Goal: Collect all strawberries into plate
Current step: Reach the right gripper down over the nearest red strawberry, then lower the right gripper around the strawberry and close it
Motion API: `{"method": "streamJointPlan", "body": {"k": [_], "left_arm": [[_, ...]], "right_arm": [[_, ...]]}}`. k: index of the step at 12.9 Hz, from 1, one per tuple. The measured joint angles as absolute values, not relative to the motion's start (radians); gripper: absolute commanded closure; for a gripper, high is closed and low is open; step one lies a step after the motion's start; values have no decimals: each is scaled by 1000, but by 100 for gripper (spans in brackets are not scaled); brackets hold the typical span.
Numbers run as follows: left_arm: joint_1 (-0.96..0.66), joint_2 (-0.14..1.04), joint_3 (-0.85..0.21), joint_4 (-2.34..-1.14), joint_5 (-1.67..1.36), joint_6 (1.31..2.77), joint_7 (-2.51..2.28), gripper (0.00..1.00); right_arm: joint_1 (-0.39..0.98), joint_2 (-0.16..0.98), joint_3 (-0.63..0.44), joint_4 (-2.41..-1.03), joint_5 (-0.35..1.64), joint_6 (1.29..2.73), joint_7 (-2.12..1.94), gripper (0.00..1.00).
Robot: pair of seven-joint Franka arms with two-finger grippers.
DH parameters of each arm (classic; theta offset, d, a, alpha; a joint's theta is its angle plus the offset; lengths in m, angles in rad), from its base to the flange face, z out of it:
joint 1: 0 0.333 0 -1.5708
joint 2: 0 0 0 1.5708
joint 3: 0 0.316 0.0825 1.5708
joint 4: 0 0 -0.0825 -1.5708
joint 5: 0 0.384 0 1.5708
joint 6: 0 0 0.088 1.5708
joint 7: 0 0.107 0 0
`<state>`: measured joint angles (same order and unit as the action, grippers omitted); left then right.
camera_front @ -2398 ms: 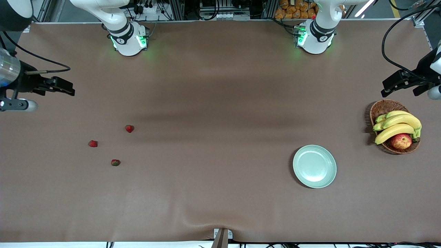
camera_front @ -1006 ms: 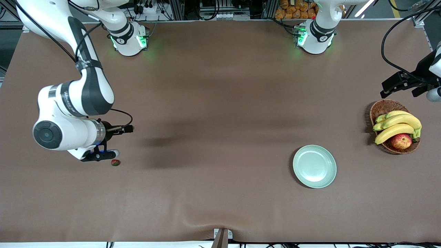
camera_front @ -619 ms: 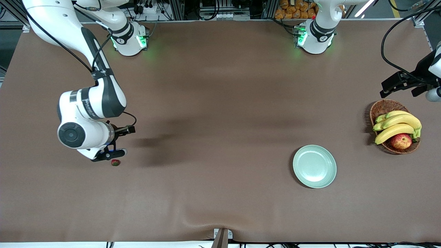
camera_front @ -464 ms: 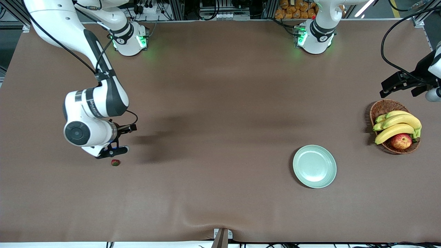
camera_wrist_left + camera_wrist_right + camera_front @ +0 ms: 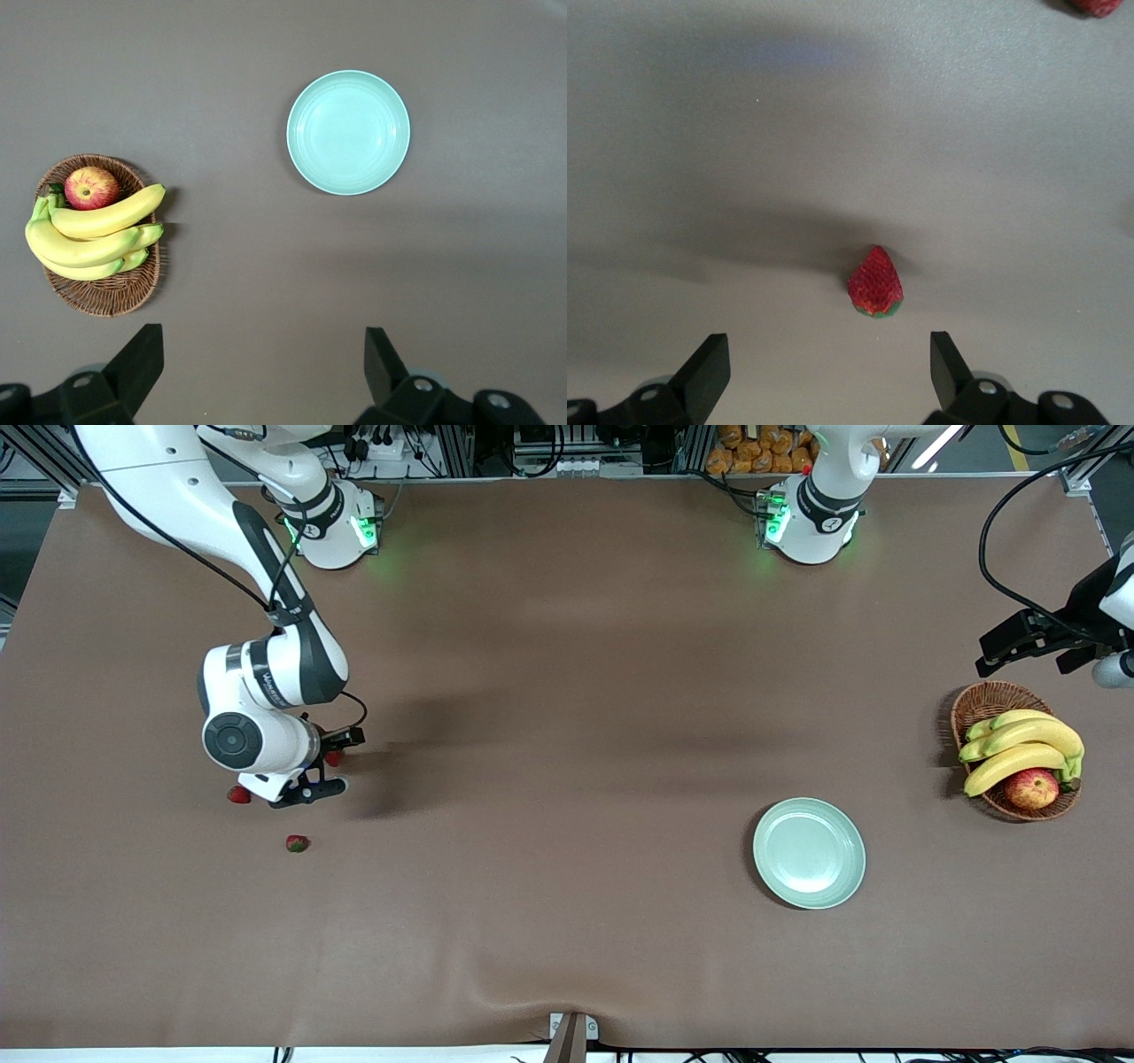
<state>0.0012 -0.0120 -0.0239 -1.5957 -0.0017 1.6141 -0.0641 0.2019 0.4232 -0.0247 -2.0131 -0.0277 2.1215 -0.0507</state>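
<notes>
Brown worktop (image 5: 567,921) all round. Right arm's bent down with its wrist tipped forward, right gripper (image 5: 330,762) low and spread wide over one strawberry (image 5: 875,283), nothing in it. Two more strawberries (image 5: 298,842) sit just beside it. Left gripper (image 5: 1019,642) waits, also wide open, above the basket (image 5: 979,704), with the plate (image 5: 809,853) near it.

Wicker basket (image 5: 976,701) holds bananas (image 5: 1019,748) and an apple (image 5: 1031,787)
</notes>
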Motion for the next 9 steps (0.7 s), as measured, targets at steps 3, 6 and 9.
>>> {"method": "streamJointPlan", "body": {"k": [3, 6, 9], "left_arm": [[1, -7, -24, -1596, -2, 1613, -64, 0], [1, -6, -23, -1596, -2, 1613, -64, 0], [2, -6, -23, -1596, -2, 1613, -64, 0]], "right_arm": [[200, 428, -26, -2052, -30, 2180, -51, 0], [196, 442, -30, -2061, -35, 2206, -51, 0], [183, 454, -34, -2062, -36, 2234, -51, 0]]}}
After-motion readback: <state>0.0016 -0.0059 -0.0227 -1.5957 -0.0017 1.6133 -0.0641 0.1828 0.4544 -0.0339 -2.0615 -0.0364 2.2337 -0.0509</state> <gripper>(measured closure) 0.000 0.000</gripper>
